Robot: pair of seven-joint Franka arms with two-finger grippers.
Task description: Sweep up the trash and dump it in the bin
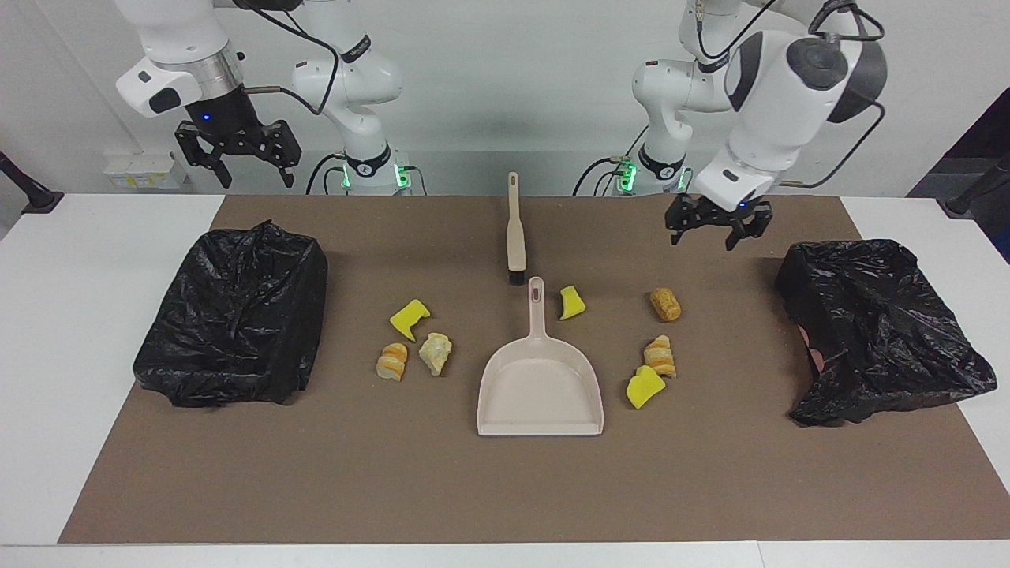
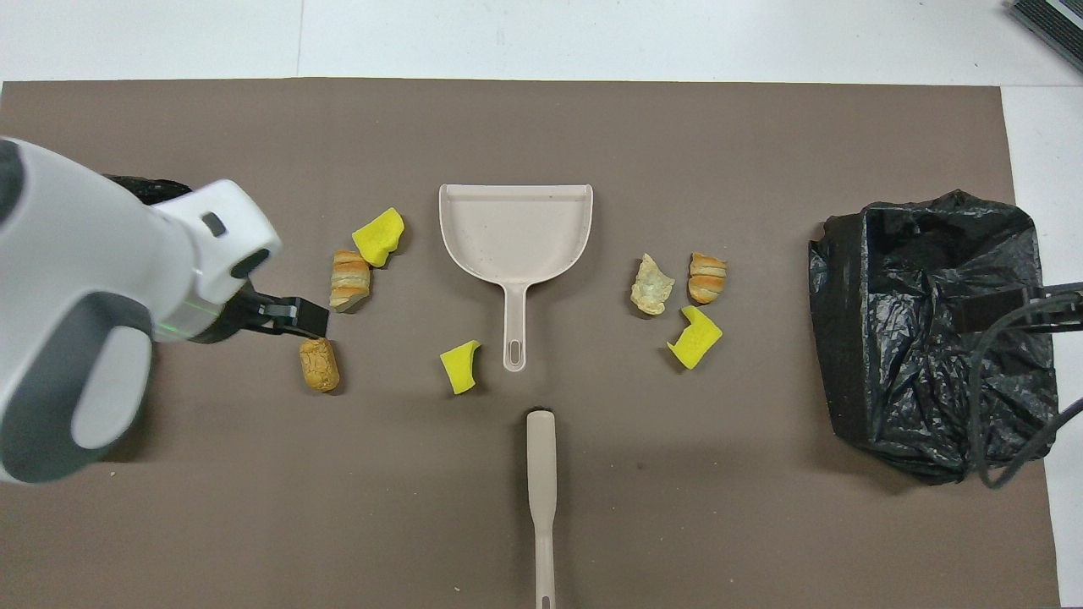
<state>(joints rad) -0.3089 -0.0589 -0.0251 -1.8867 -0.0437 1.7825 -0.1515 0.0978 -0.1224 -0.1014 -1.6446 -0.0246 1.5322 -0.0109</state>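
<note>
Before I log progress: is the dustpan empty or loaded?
Empty. The dustpan shows a bare tray in both views; all the trash lies on the mat around it.

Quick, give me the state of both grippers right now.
Left gripper: open, holding nothing, up over the mat near the bread roll.
Right gripper: open, holding nothing, waiting.

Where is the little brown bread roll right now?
The brown bread roll lies on the brown mat toward the left arm's end, nearer to the robots than the striped croissant piece. In the facing view, the left gripper hangs above the mat near it.
</note>
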